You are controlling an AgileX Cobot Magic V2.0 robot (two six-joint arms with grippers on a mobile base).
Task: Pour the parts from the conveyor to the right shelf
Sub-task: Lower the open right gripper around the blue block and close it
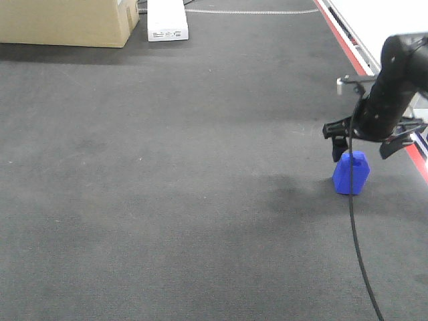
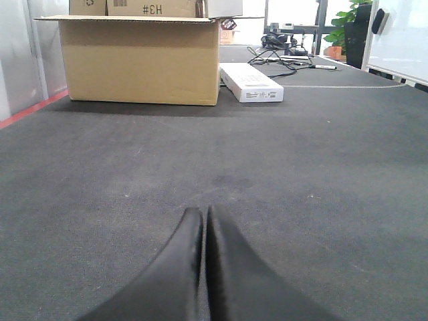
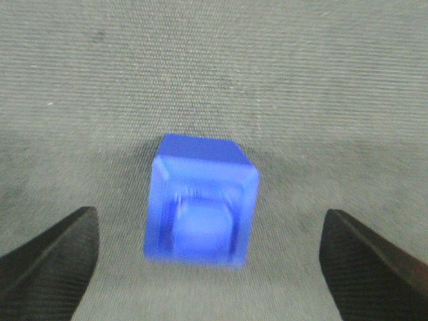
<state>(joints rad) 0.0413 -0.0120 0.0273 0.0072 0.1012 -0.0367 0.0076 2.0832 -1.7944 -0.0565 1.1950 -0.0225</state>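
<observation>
My right pincer shows its black fingers spread wide at the frame's lower corners. The small blue plastic container sits untouched between them (I judge I'm lined up to straddle it). It stands on the dark grey ribbed belt, near the red edge strip. My left pincer is pressed closed and empty. A brown cardboard box stands far off, and no shelf is in view.
</observation>
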